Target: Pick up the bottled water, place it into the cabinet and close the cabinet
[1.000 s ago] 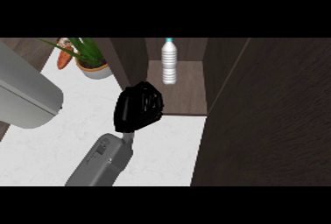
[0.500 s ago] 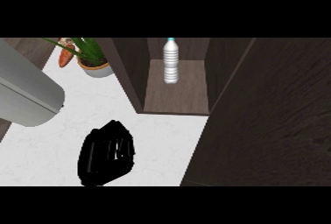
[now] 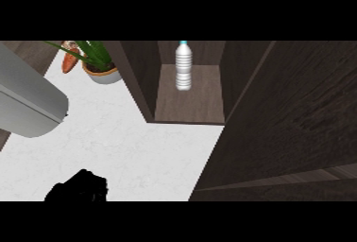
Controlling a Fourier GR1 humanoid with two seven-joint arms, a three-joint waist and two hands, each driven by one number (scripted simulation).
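One hand in view: the left hand, a dark shape at the lower edge, has drawn back from the cabinet mouth over the past second; whether its fingers are open or curled cannot be told, and it holds nothing visible.
White counter: bare marble-look top lies just ahead of the hand.
Cabinet door: stands open, ahead and well to the hand's right.
Cabinet: the dark wood compartment is ahead of the hand, slightly right.
Bottled water: upright inside the cabinet, far ahead of the hand and released.
Meaning: placing looks done; closing the door appears to be what remains.
Beyond, left: a potted plant with a carrot beside it.
Writing: none legible; the bottle shows only a blue cap.
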